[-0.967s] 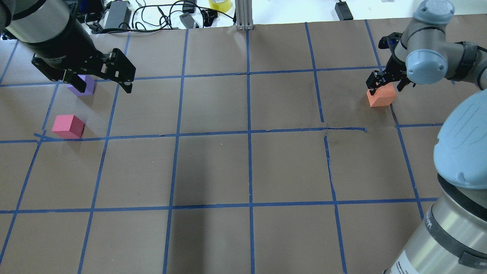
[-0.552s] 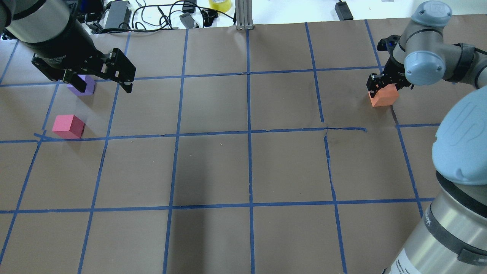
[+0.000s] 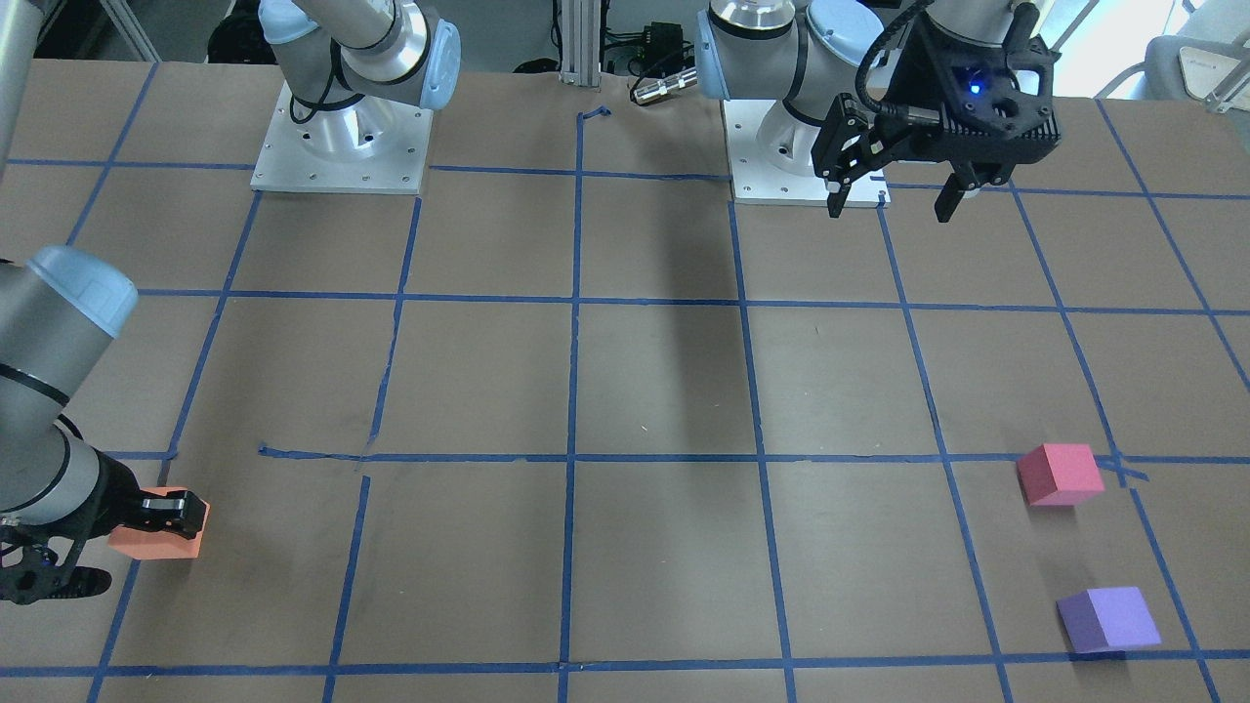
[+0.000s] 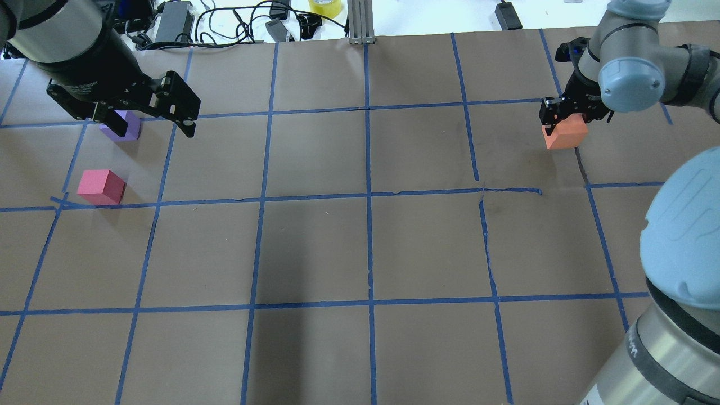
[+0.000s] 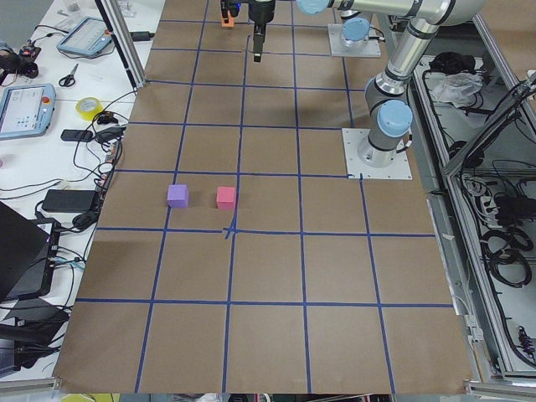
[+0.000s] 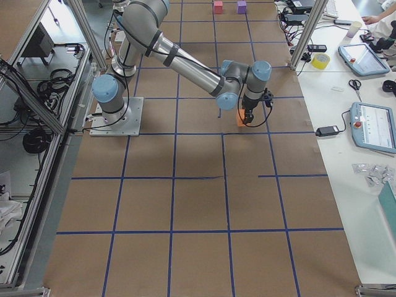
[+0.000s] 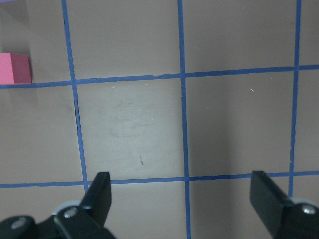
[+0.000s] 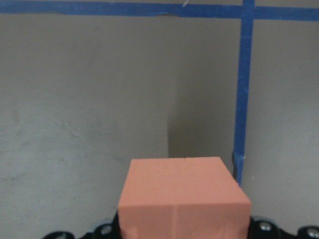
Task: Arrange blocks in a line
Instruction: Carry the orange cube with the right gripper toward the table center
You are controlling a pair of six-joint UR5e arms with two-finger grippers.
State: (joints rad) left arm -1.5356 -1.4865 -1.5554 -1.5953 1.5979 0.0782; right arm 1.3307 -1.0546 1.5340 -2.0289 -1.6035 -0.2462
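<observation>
The orange block (image 4: 565,136) is at the table's far right, between the fingers of my right gripper (image 4: 568,119), which is shut on it. It fills the bottom of the right wrist view (image 8: 183,196) and also shows in the front-facing view (image 3: 146,542). The pinkish-red block (image 4: 100,187) and the purple block (image 4: 121,127) sit on the table at the far left, close together. My left gripper (image 4: 143,125) is open and empty. It hangs well above the table and partly hides the purple block from overhead. The pinkish-red block also shows at the left edge of the left wrist view (image 7: 15,68).
The table is brown paper with a blue tape grid (image 4: 368,197). Cables, power adapters and a yellow tape roll (image 4: 325,7) lie beyond its far edge, beside an aluminium post (image 4: 360,22). The two arm bases (image 3: 337,146) (image 3: 801,146) stand at the robot's side.
My right gripper came down over the orange block and shut on it, and the block has shifted slightly toward the far edge. The left arm and the other two blocks have not moved.
</observation>
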